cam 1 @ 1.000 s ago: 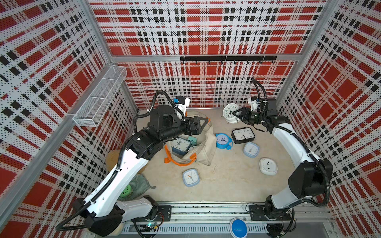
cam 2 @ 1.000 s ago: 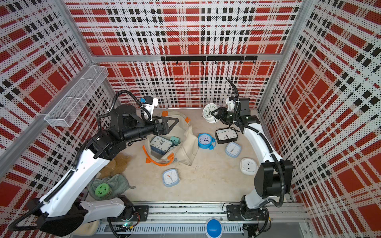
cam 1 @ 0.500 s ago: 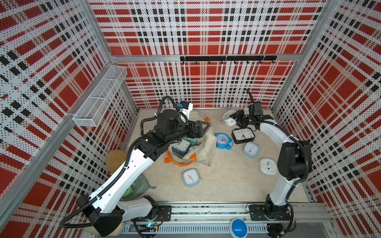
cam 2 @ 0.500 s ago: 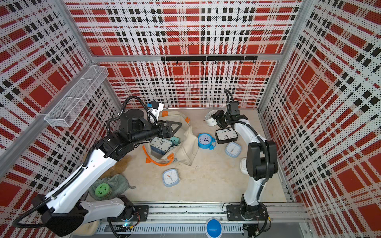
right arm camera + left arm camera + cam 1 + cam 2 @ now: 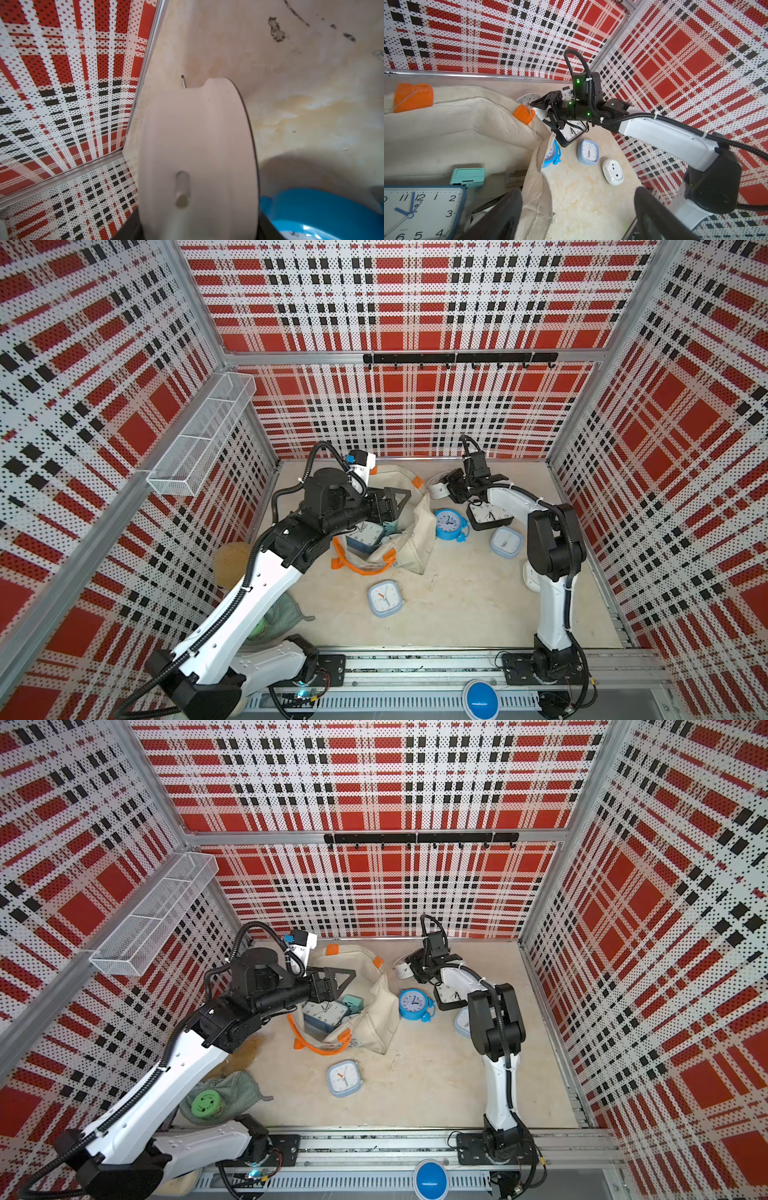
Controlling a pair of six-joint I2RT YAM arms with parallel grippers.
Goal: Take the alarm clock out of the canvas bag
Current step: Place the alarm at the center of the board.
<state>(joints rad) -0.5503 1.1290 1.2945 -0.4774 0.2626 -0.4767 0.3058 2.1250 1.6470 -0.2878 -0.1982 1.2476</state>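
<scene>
Hovering above the canvas bag (image 5: 419,531), the left tool (image 5: 397,504) gapes wide, holding nothing; the right tool (image 5: 451,486) clamps a white round clock (image 5: 436,488) near the bag.

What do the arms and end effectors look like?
The left arm and right arm have white link shells, black joints and black corrugated cables held by white ties. The left end effector and right end effector are black; green lights dot the right wrist.
</scene>
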